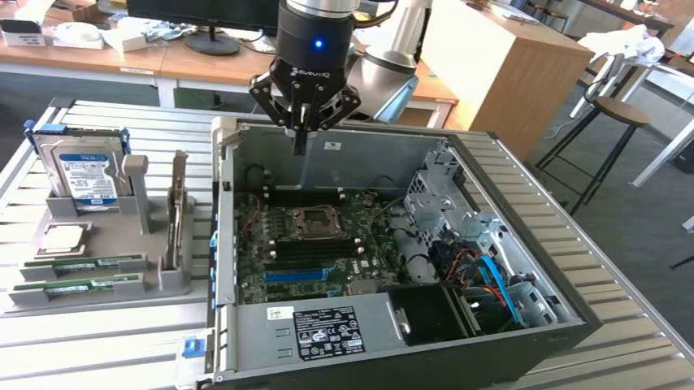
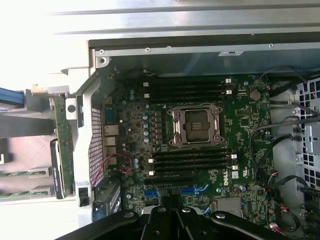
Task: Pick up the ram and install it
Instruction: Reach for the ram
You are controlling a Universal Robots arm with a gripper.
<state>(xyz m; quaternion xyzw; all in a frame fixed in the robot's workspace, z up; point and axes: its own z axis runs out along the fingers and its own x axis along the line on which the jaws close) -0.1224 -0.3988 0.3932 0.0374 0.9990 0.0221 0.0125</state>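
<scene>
Nearest in the exterior view, the power supply [image 1: 325, 329] is seen at the 6 o'clock edge of the open computer case [image 1: 564, 325]. At 9 o'clock of the case, on a grey holder [image 1: 162, 280], the ram [image 1: 81, 264] is stood on its long edge beside a second green stick [image 1: 76, 286], untouched and well apart from the gripper [image 1: 301, 145]. Further back on the holder, an upright expansion card [image 1: 177, 203] and a hard drive [image 1: 87, 175] are stood. Inside the case the motherboard [image 1: 282, 260] is exposed, with black memory slots [image 1: 314, 242] flanking the processor socket [image 1: 322, 218]. Above the board, the gripper is held in front of the case's back wall, its fingers pressed fully together with nothing between them. The pick-up step is judged not yet done. A grasp would call for the fingers to be parted and lined up across the stick's thin edge, toward 8 o'clock from the gripper.
</scene>
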